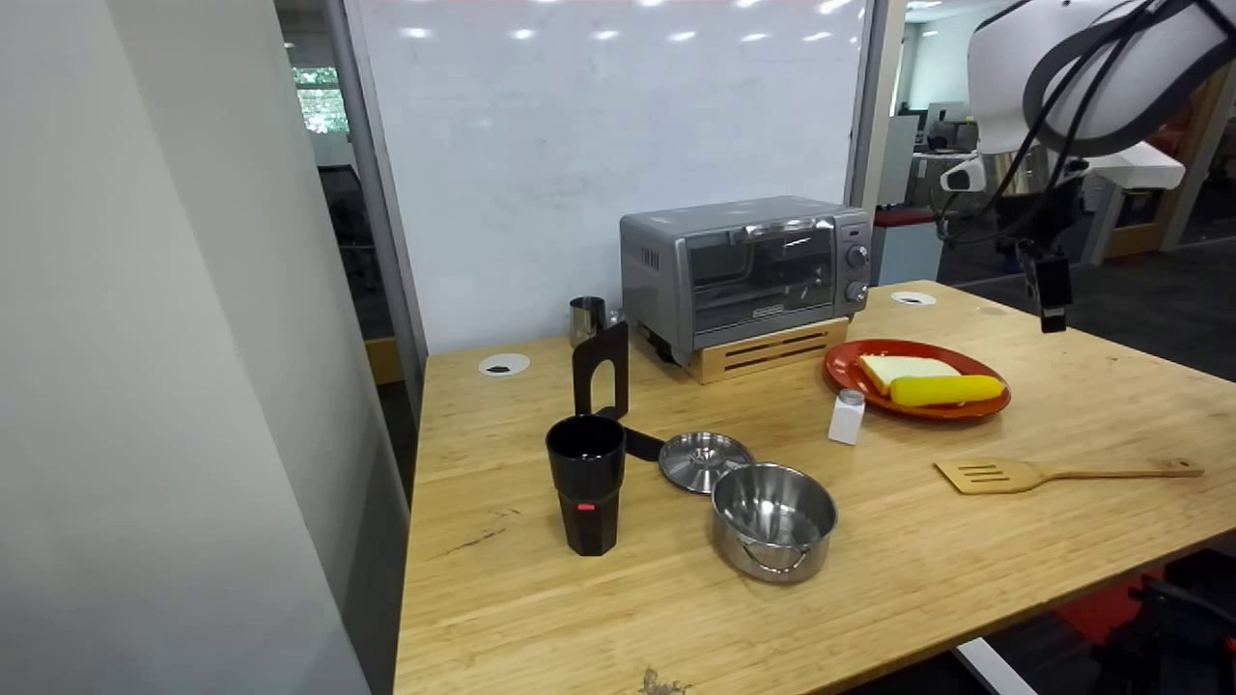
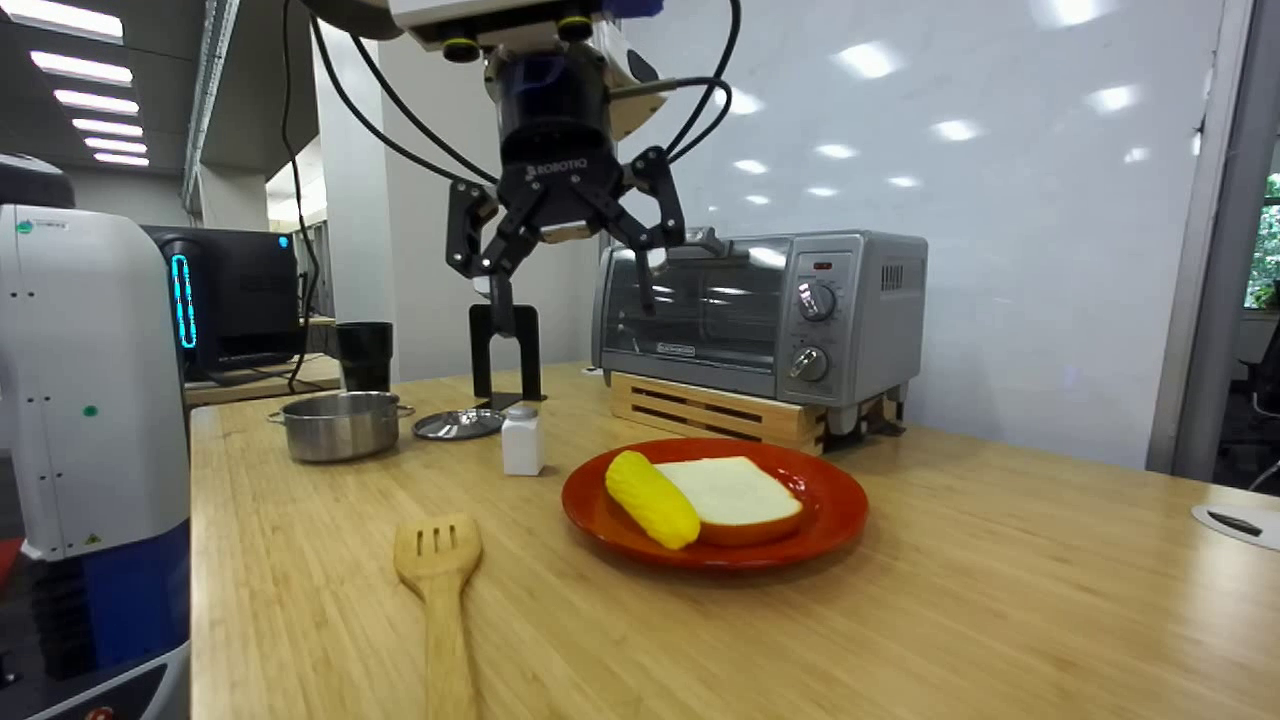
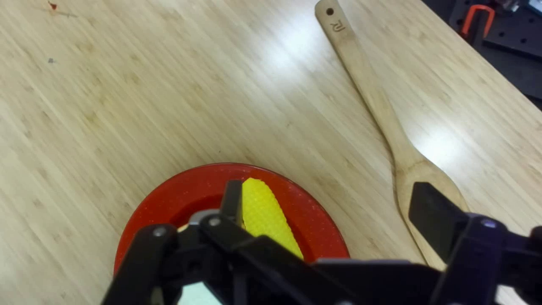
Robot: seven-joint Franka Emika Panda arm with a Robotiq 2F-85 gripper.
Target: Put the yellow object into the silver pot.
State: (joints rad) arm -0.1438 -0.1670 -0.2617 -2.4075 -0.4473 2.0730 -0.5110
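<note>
Well, the gripper (image 2: 575,310) hangs splayed wide and empty, perhaps not squarely above the yellow object (image 2: 652,500).

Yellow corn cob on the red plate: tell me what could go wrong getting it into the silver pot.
The open pincer could snag the bread slice along with the corn cob, since the two lie right together on the red plate. A low carry might knock over the white shaker, standing between plate and silver pot. The cob looks roughly as long as the pot is wide, so it could catch on the rim.
</note>
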